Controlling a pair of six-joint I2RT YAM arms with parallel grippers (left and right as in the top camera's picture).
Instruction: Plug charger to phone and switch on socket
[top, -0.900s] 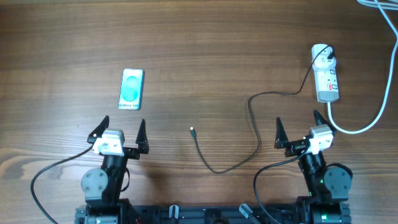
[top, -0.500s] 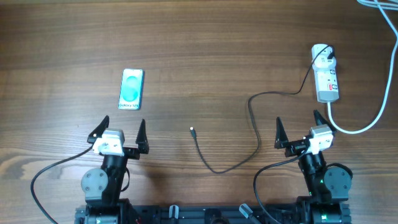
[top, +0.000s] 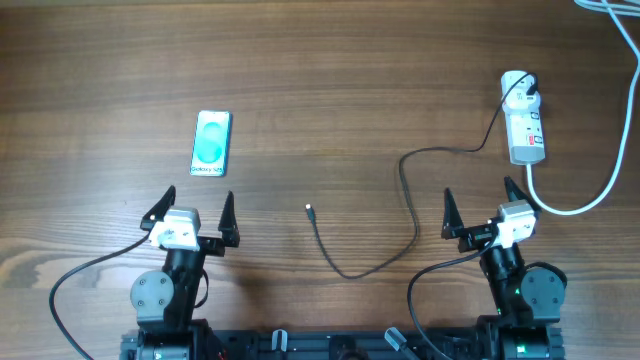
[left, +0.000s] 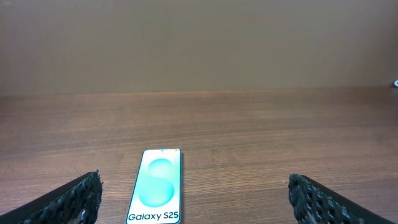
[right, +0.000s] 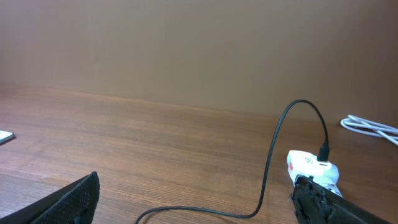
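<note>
The phone (top: 211, 143) lies flat on the wooden table at the left, its lit blue-green screen up and "Galaxy S25" at its near end; it also shows in the left wrist view (left: 157, 193). My left gripper (top: 194, 209) is open and empty, just short of it. The charger's dark cable (top: 412, 205) runs from its white adapter (top: 518, 86), plugged into the white socket (top: 525, 135), in a loop to its metal tip (top: 309, 210) at mid-table. My right gripper (top: 480, 208) is open and empty, just short of the socket (right: 311, 166).
The socket's thick white cord (top: 590, 200) loops along the right edge and off the top right corner. The wooden table (top: 320, 60) stretches wide beyond the arms.
</note>
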